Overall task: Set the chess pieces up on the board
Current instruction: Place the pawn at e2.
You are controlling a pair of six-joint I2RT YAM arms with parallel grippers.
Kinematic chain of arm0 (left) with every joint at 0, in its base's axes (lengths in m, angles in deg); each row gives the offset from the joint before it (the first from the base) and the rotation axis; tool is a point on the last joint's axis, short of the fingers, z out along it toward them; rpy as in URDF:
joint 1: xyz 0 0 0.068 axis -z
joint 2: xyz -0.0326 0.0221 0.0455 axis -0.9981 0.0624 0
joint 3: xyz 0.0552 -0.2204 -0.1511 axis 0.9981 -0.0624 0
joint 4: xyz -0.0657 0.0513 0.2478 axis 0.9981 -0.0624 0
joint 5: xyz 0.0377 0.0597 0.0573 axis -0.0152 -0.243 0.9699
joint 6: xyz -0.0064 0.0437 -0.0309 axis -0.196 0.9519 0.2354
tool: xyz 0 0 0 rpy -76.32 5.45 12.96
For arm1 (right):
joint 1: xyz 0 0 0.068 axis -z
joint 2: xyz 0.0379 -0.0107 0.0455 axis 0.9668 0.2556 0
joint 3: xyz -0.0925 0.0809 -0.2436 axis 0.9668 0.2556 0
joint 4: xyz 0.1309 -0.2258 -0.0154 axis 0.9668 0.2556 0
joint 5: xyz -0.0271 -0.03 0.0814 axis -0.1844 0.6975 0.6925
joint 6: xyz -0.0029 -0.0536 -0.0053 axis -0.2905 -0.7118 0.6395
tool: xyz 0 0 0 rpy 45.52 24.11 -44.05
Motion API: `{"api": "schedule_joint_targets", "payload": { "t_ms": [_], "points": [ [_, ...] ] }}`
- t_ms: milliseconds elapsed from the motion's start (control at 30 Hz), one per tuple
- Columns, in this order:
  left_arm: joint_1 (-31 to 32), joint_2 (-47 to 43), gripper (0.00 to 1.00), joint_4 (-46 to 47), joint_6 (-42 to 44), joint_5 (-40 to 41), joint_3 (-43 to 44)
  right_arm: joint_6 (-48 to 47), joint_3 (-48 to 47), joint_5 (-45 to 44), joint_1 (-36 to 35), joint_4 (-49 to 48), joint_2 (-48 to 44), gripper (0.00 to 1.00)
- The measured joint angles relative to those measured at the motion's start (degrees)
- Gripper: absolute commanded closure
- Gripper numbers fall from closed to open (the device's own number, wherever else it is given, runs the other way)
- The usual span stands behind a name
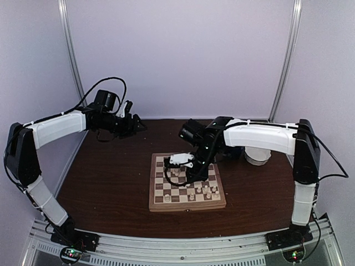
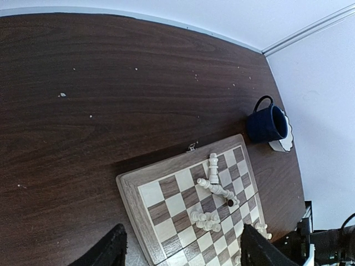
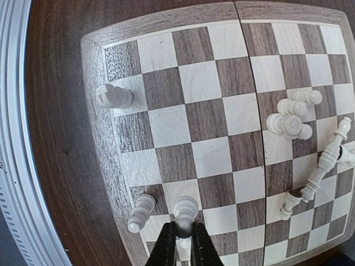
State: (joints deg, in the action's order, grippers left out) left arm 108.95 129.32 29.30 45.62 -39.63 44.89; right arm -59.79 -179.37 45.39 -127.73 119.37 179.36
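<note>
The board (image 1: 153,185) lies mid-table, its rim also in the left wrist view (image 2: 130,199) and the right wrist view (image 3: 97,138). My right gripper (image 3: 184,235) is shut on a small cream chess piece (image 3: 185,209), upright over the inner squares, away from the rim. Beside it stands another piece (image 3: 141,212), and a third piece (image 3: 111,97) stands further along the near edge. A cluster of pawns (image 3: 291,116) and some toppled pieces (image 3: 319,177) lie mid-board. My left gripper (image 2: 183,255) hangs open above the table at the back left (image 1: 130,119), holding nothing.
A dark blue mug (image 2: 266,123) sits against a white scalloped bowl (image 2: 284,141) to the right of the board, behind the right arm. A metal latch (image 2: 192,147) sticks out of the board's far edge. The aluminium rail (image 3: 14,138) runs along the table's near edge.
</note>
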Motion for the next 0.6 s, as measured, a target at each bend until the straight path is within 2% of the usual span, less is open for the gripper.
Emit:
{"api": "schedule_joint_targets", "payload": {
  "t_ms": [267,600],
  "points": [
    [0.0,0.0,0.3,0.0,0.0,-0.3,0.0,-0.4,-0.6,1.5,0.2,0.9,4.7,0.93],
    [0.0,0.0,0.3,0.0,0.0,-0.5,0.0,-0.6,-0.6,1.7,0.2,1.4,5.3,0.93]
  ]
}}
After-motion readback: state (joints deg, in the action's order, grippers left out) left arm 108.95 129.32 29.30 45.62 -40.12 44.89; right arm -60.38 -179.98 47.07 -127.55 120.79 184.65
